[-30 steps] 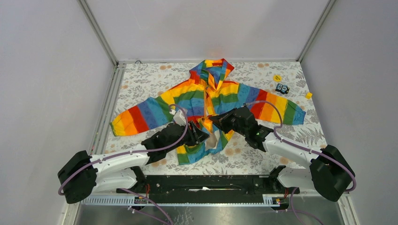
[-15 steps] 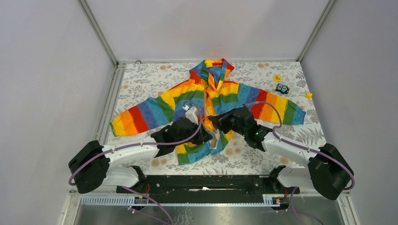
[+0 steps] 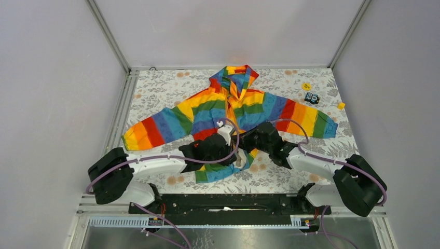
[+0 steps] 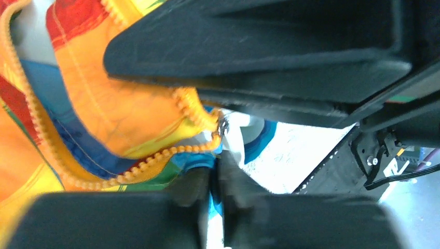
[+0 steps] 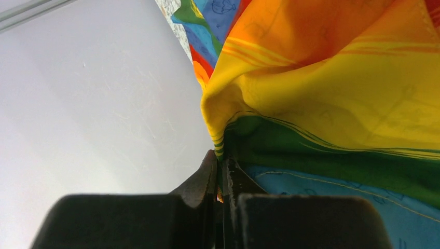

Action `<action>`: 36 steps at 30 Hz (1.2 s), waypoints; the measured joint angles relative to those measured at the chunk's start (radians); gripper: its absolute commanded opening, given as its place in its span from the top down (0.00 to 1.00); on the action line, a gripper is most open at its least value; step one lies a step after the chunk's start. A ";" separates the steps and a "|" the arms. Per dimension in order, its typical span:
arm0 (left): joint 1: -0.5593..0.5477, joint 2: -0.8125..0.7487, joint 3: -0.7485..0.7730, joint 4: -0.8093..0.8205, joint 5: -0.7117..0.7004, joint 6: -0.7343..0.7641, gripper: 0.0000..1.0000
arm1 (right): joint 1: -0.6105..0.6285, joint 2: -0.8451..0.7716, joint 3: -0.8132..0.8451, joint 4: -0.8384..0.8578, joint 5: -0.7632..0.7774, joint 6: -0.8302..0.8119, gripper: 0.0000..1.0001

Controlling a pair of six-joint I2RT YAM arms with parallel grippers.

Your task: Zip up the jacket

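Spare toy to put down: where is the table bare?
Bare: the table, far left corner, between the jacket hood and the wall. Crowded: far right, with the yellow disc, toy and yellow cube; the hem, under the left end effector and right end effector.

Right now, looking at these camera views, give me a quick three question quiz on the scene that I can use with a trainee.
1. True or false: the jacket is zipped all the way up.
2. What is the right pincer shut on? A, the hood. B, a fold of jacket fabric where yellow meets green. C, nothing.
3. Fill in: the zipper teeth are ____ in colour.
Key: 1 false, since the left wrist view shows the two rows of teeth lying apart; 2 B; 3 orange.
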 measured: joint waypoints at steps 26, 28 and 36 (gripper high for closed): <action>0.126 -0.385 -0.333 0.312 0.093 -0.328 0.63 | -0.019 -0.029 -0.040 0.071 -0.024 0.017 1.00; 0.126 -0.383 -0.333 0.312 0.093 -0.329 0.64 | -0.019 -0.029 -0.040 0.071 -0.024 0.018 1.00; 0.126 -0.340 -0.333 0.312 0.104 -0.332 0.74 | -0.019 -0.029 -0.040 0.071 -0.024 0.025 1.00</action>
